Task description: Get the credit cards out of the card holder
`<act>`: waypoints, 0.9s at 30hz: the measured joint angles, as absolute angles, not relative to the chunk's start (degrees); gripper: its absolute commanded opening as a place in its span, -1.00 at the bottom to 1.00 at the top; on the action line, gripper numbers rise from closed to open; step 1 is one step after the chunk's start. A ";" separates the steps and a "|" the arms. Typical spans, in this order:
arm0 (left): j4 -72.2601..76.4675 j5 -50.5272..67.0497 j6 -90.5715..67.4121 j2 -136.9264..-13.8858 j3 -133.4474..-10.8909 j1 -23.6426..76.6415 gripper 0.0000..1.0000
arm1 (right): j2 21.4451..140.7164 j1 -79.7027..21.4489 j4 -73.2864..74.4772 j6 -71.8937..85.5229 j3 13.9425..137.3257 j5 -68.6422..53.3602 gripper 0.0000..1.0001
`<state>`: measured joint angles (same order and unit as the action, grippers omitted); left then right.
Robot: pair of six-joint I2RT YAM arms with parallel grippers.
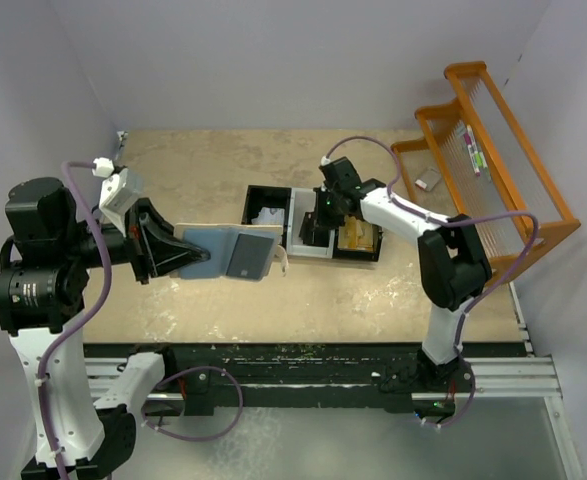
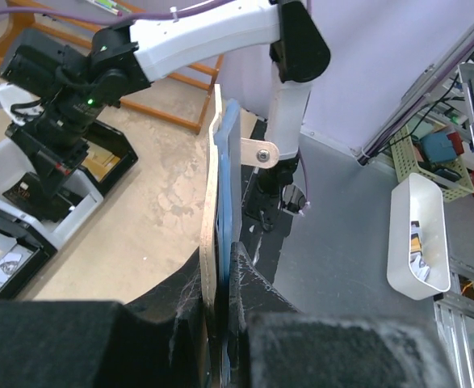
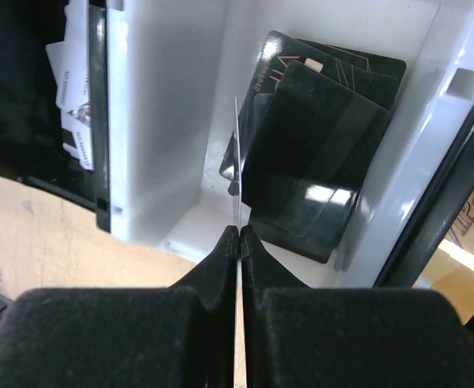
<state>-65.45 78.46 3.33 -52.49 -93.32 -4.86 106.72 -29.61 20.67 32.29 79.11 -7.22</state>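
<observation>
Card holder gripped at left, card pinched at right
Left gripper (image 1: 170, 251) clamps the open card holder (image 1: 235, 252) by its edge, at nine o'clock from the tray (image 1: 250, 212) — right gripper (image 3: 238, 236) jaws pinch a thin card (image 3: 237, 158) edge-on over black cards (image 3: 317, 153).

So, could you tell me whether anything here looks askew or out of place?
Only mildly: the dark cards in the white middle compartment lie fanned at different angles, not squared up. Nothing looks spilled or damaged.
</observation>
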 measured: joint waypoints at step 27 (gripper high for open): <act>-41.04 82.56 -19.51 -50.15 -88.25 -4.86 -1.00 | 72.47 -30.00 12.51 31.33 75.11 -13.34 0.54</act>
<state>-41.04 82.56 -19.51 -50.15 -88.25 -4.86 72.47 -30.00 12.51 31.33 75.11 -13.34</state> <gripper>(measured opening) 0.137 0.705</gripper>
